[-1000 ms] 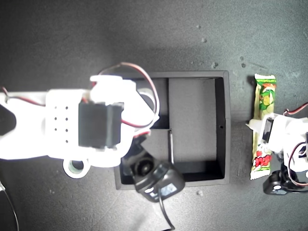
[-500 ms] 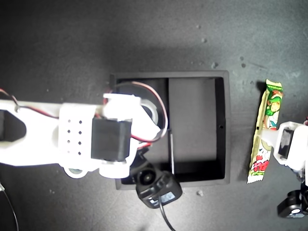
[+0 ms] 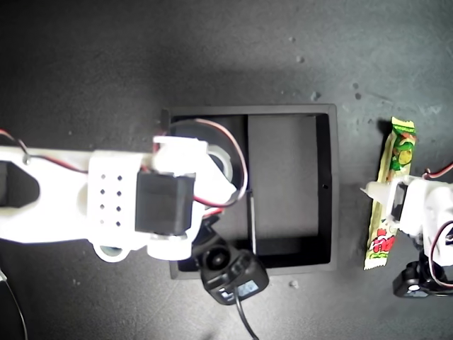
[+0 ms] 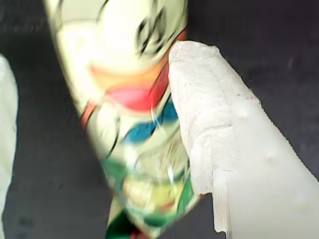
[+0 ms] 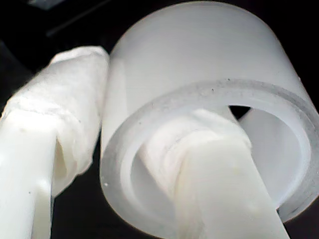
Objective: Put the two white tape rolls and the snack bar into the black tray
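Pinching tape roll (image 5: 199, 99) wall over black tray (image 3: 325, 184), my second gripper (image 5: 149, 144), my first gripper (image 4: 99, 129) open beside snack bar (image 3: 389, 198)

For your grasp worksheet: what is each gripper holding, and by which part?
My second gripper pinches a white tape roll's wall. My first gripper is at the snack bar's middle; grip uncertain.

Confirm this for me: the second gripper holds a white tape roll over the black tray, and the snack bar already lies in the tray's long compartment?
Not quite. The snack bar lies on the table outside the black tray, toward the exterior view's right, at my first gripper. My second gripper does hold a white tape roll.
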